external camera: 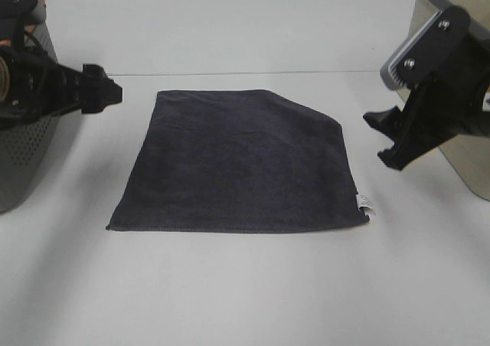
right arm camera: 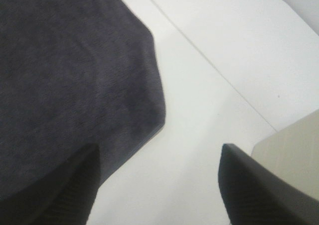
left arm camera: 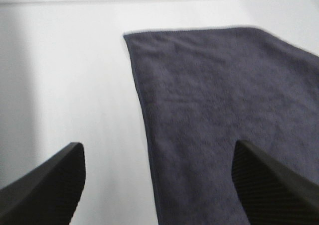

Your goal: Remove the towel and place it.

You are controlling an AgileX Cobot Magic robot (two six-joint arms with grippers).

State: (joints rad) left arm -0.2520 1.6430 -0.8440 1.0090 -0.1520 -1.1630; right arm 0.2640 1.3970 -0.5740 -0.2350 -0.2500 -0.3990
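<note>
While the towel [external camera: 241, 162] lies spread flat in the middle of the white table [external camera: 245, 292], both arms hang at its sides without touching it. The left claw [external camera: 103, 93] sits off the far left corner, and the towel lies to its right and toward the camera; its wrist view shows the fingers spread wide over the cloth's left hem, one finger above bare table and the other above the towel [left arm camera: 224, 115]. The right claw [external camera: 390, 139] hovers just off the right edge, also wide, with nothing between its fingers; from its wrist camera the towel [right arm camera: 75, 75] fills one side and a folded-in far corner shows.

The cloth is roughly square, so no long axis matters much; its far right corner looks cut off or tucked under. The right claw seems slightly closer to a hem than the left one, and I judge either could drop onto its near edge.

A small white tag [external camera: 365, 203] sticks out at the near right corner; any printing on it is too small to read. No other writing shows.

A grey perforated bin [external camera: 27, 147] stands at left and a beige bin [external camera: 459, 93] at right.
</note>
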